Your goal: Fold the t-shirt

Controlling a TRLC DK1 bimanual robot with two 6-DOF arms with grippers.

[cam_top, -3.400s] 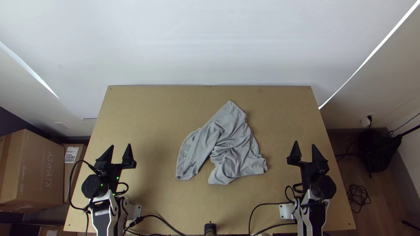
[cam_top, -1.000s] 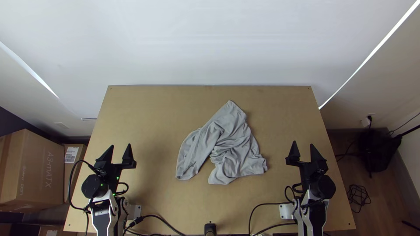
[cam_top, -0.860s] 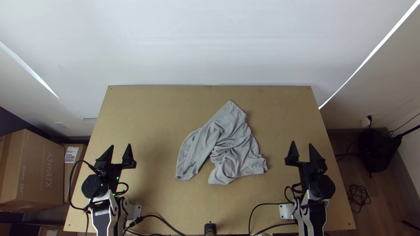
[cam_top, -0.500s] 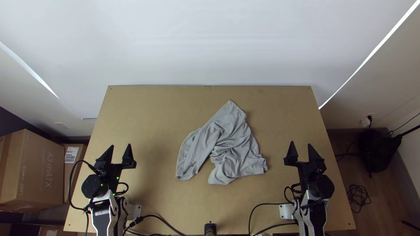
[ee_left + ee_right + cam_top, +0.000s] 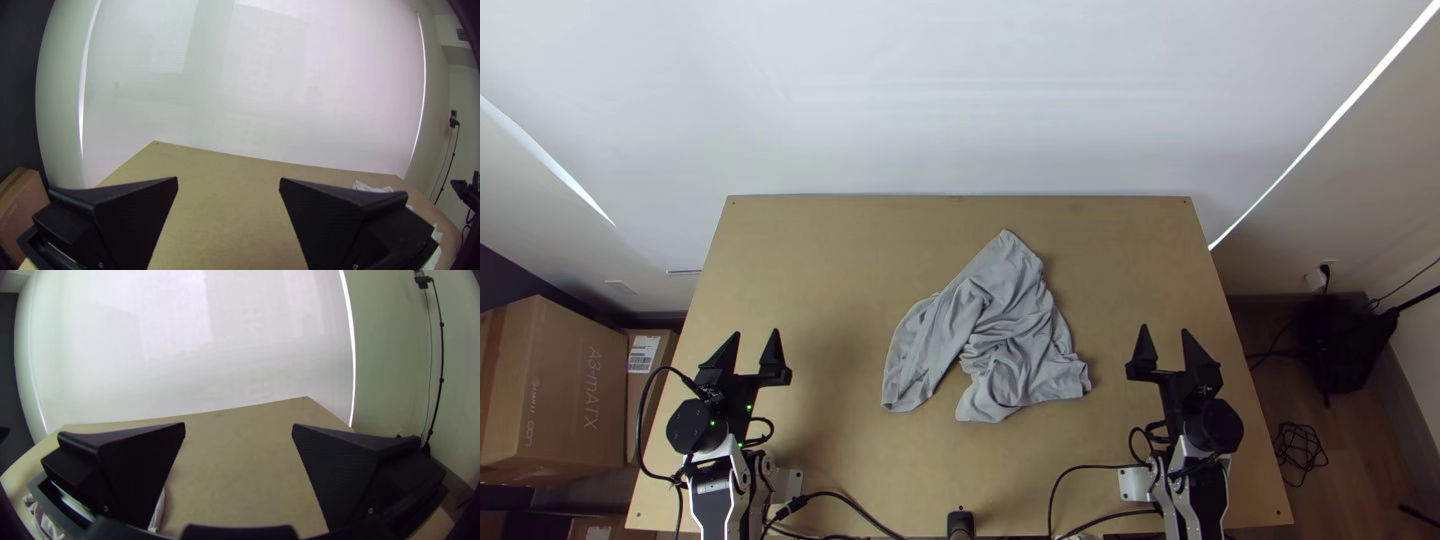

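Black wide-fingered left gripper point(image 5: 755, 350), lower left of the top view, has its fingers apart; the black right gripper point(image 5: 1164, 350), lower right, likewise. Between them, the grey fabric t-shirt point(image 5: 1010, 330) lies bunched at centre.

Some bits you just can't see
T-shirt's point(image 5: 1010, 340) underside is buried, and the big cardboard box point(image 5: 575, 400) gets chopped by the top view's left edge.
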